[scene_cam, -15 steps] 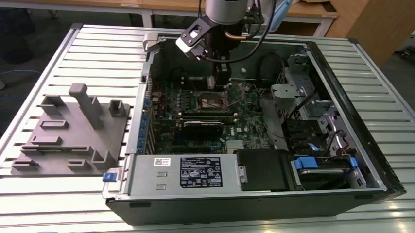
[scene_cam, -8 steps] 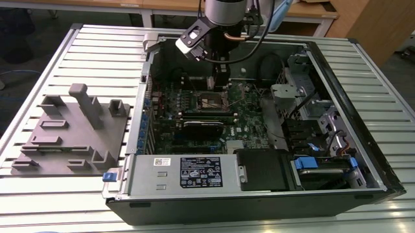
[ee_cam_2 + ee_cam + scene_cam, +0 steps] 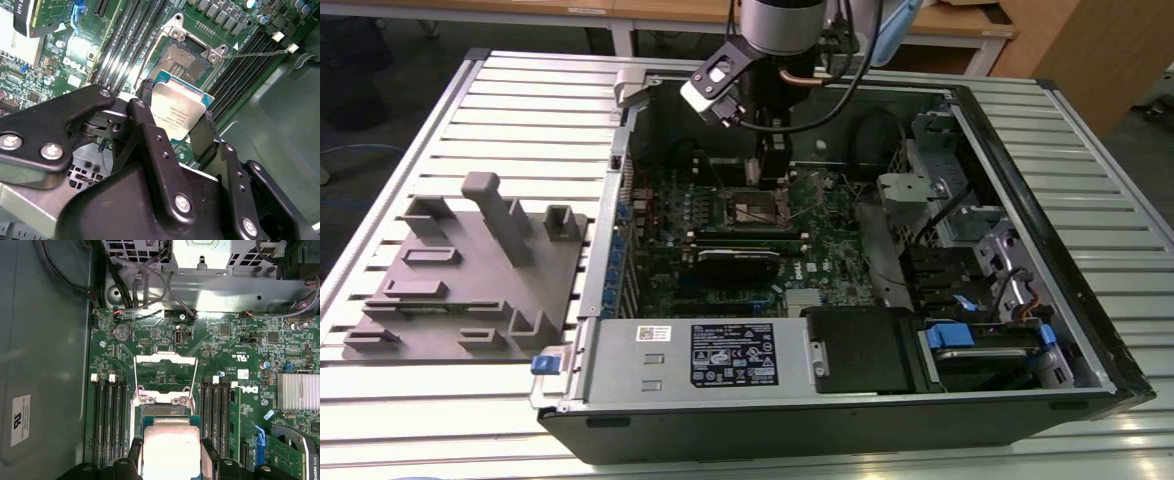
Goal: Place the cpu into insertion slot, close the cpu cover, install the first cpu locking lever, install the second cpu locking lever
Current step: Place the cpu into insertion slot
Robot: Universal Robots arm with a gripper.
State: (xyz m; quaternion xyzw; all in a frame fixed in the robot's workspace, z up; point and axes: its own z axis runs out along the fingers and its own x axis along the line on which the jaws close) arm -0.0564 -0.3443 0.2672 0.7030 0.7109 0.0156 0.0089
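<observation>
Black fingers (image 3: 155,150) sit closest in both wrist views. They belong to the pincer (image 3: 176,107). It is squeezed shut on the cpu (image 3: 171,445), with one finger on each of two facing edges. The chip's silver top faces up, and a thin green rim shows along its far edge.

Just past the cpu is the insertion slot (image 3: 185,60). The cpu hangs over the near edge of the slot and is not in it. The gold pin field is bare, and nothing lies on it.

On the side of the slot away from the pincer, the cpu cover (image 3: 165,359) stands swung back. That leaves the way down into the slot open. A thin wire locking lever (image 3: 250,52) sticks out sideways from one corner of the slot and is not hooked down.

Long black memory slots (image 3: 110,415) run close along both sides of the insertion slot, so there is little room sideways.

In the exterior view the arm comes straight down into the open computer case (image 3: 827,410), right above the slot. The case walls are well apart from the slot. A black card (image 3: 740,262) lies on the board near the slot, on the side toward the camera. The case rests on a ribbed counter (image 3: 454,400). A grey tray (image 3: 467,270) with blocks on it sits outside the case, well off to the exterior view's left of the slot.
</observation>
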